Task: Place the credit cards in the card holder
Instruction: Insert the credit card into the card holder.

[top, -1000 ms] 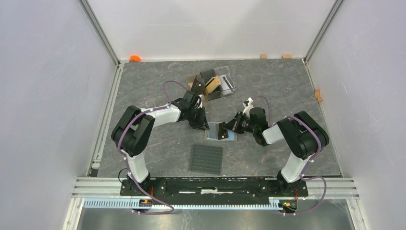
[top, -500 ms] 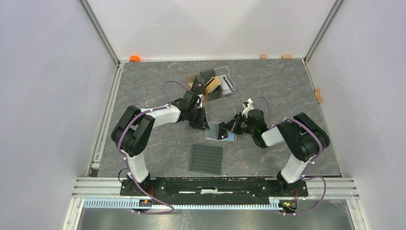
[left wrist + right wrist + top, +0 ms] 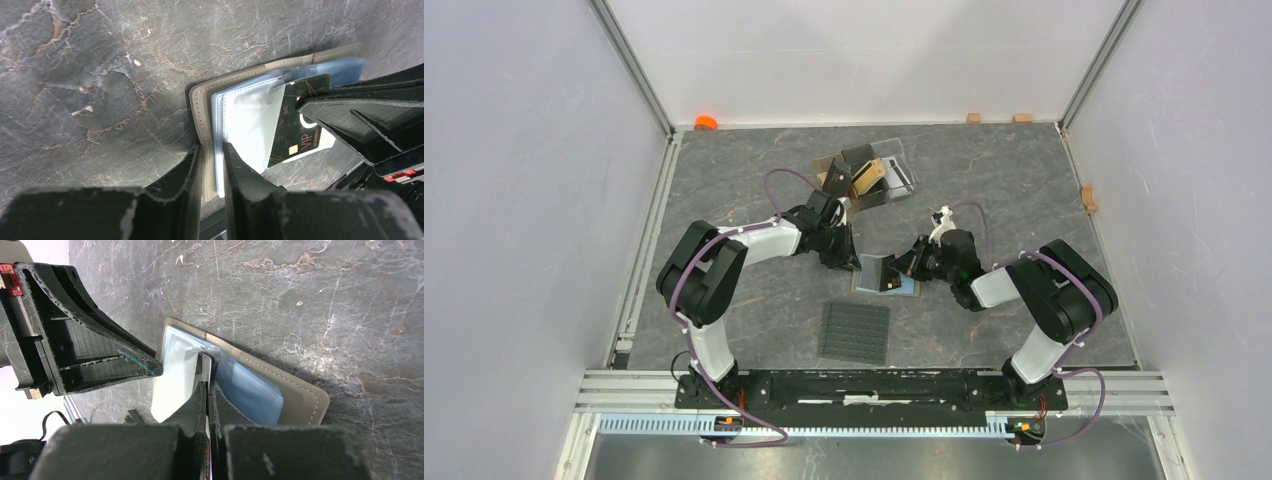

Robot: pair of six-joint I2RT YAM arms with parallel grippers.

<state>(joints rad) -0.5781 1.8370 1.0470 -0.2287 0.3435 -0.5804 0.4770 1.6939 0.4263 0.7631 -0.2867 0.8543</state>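
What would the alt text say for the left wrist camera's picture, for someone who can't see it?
The left gripper is slightly open at the near edge of the open card holder, which lies on a grey marbled table. From the right, the right gripper holds a black card marked VIP, its far end slipped under one of the holder's clear pocket sheets.

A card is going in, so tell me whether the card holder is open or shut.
Open: the card holder is unfolded, clear pockets exposed, left gripper slightly open at one edge.
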